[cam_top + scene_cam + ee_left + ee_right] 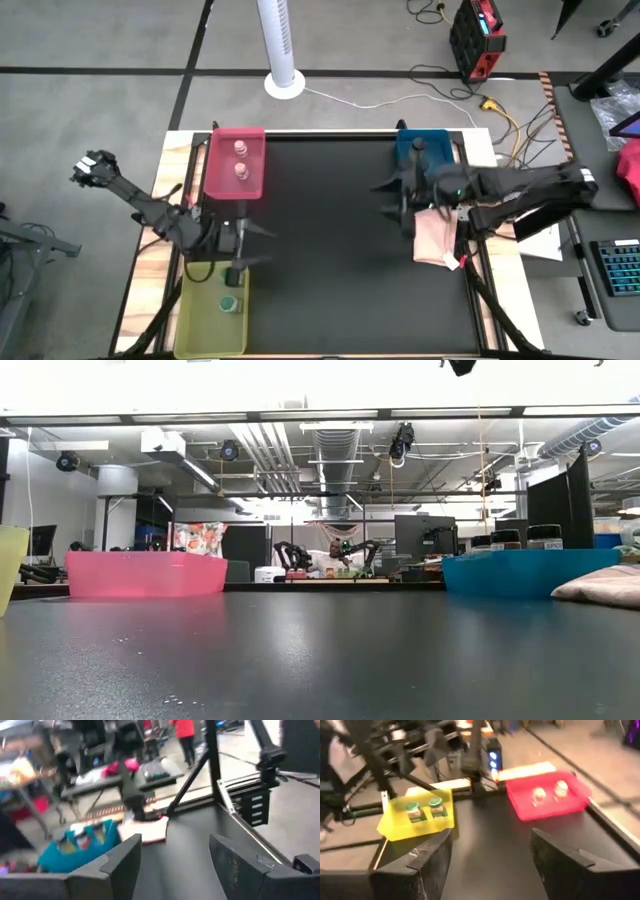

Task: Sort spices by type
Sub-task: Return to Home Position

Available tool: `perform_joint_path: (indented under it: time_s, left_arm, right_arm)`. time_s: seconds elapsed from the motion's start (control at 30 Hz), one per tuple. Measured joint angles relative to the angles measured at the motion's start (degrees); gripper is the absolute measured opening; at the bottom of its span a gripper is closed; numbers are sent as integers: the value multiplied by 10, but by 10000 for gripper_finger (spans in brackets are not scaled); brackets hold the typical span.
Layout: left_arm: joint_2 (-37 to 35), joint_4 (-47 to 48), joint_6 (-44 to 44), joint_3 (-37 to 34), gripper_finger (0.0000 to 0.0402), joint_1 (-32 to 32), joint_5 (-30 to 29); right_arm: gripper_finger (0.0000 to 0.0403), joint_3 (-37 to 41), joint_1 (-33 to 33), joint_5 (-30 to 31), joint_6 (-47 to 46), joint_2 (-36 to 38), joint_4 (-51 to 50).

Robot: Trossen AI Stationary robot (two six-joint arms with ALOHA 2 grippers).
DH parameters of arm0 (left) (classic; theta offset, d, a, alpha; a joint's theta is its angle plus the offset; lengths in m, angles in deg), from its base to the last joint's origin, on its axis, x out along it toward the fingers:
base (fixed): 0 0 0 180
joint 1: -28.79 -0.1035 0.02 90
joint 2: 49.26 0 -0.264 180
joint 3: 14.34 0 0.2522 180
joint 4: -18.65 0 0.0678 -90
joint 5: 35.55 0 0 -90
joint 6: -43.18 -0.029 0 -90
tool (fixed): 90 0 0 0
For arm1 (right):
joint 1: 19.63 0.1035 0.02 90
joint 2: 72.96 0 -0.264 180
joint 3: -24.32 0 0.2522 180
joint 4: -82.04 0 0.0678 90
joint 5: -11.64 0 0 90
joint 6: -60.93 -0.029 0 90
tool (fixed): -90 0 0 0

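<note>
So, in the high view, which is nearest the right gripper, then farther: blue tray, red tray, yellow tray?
1. Blue tray, beside the right gripper, top right.
2. Red tray, top left, on the other side.
3. Yellow tray, bottom left.

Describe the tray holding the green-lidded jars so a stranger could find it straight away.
Start at the black table top. Two trays sit along its left side; the yellow-green tray is the one farther from the white fan. Unlike the red tray with pinkish-topped jars, it holds green-lidded jars.
</note>
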Motion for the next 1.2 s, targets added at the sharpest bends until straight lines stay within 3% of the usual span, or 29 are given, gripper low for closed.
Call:
perform_joint_path:
  time_s: [0.17, 0.37, 0.5, 0.67, 0.87, 1.2]
  left_arm:
    - [-43, -7, -51, -10, 217, -55, 34]
    - [-113, -1, -35, -34, 217, -235, 299]
    - [-159, 41, -9, -47, 217, -303, 373]
    - [-233, 72, -20, -68, 217, -304, 362]
    - [-314, 101, -19, -105, 217, -304, 352]
    - [-421, 114, -7, -153, 217, -304, 324]
  right_arm:
    - [241, 2, 54, 96, 86, -43, 60]
    - [231, -8, 53, 98, 187, -60, 102]
    - [228, -2, 54, 98, 216, -56, 110]
    - [232, 21, 42, 87, 226, -46, 123]
    - [229, 65, 5, -31, 242, -31, 189]
    - [224, 95, -24, -43, 239, -3, 211]
